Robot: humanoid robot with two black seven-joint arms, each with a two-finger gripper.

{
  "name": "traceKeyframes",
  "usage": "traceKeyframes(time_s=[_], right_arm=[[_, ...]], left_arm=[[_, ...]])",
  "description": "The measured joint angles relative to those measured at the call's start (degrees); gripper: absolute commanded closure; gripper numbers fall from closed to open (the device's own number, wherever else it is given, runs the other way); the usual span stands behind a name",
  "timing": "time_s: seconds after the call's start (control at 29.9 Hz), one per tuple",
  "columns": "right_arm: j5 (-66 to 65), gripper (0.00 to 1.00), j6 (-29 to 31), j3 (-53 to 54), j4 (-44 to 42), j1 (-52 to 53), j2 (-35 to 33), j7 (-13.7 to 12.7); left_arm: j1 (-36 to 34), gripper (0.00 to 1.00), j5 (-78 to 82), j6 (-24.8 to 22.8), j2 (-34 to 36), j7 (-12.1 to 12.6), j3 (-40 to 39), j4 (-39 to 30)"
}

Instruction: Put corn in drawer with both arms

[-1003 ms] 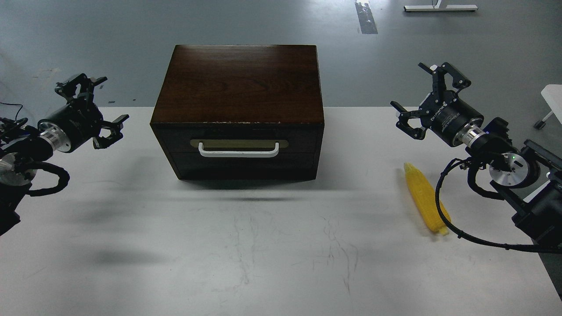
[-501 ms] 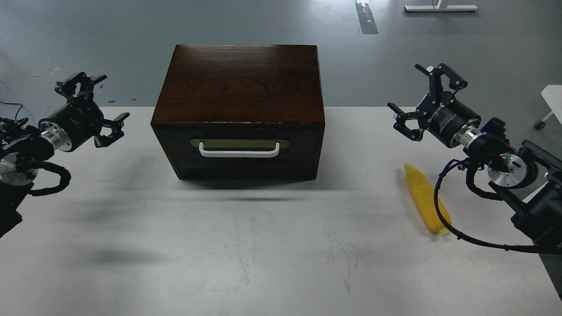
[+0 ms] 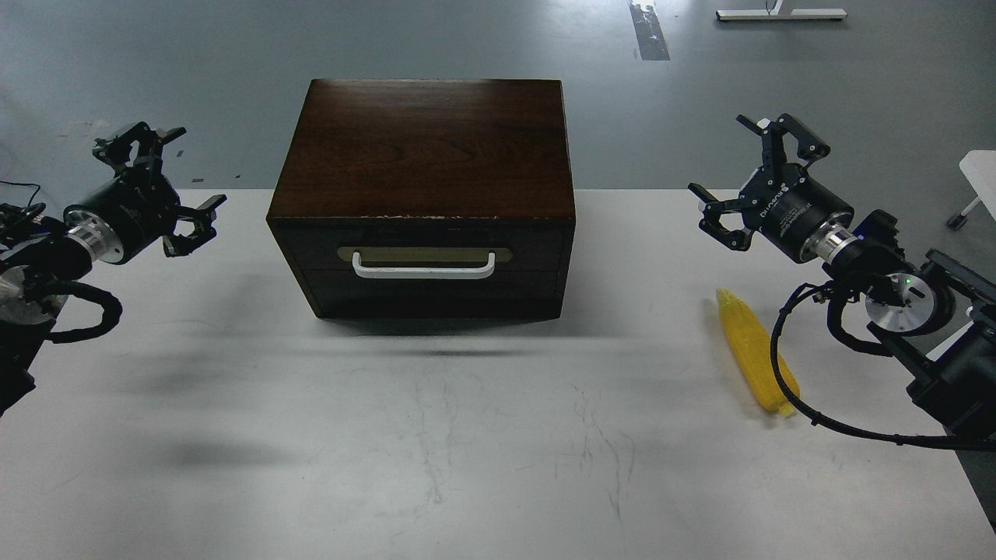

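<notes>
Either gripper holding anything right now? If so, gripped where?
Nothing is held. The left gripper and right gripper both hang open in the air, and the corn lies untouched on the table.

Bright yellow corn (image 3: 755, 359), dark brown drawer (image 3: 424, 268), white handle (image 3: 423, 267), scuffed white table (image 3: 467, 435)

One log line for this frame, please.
drawer: closed | corn: on table, right | left end effector: open, empty | right end effector: open, empty
</notes>
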Motion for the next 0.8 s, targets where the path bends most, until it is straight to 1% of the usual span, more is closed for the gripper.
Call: traceKeyframes(time_s=[0.3,0.5,0.8], right_arm=[[0.00,0.00,0.44,-0.06,0.21,0.22,-0.16,-0.01],[0.01,0.00,3.13,-0.15,-0.05,0.99,-0.07,-0.70],[-0.79,0.00,3.34,-5.61,-3.18,6.11,0.86,-0.73]], left_arm=[[-0.01,0.01,0.01,0.00,0.86,0.06,0.05,0.00],[0.09,0.01,0.09,0.00,2.08,0.06,0.21,0.01],[0.05,0.01,0.33,0.00,4.49,0.19,0.29,-0.09]])
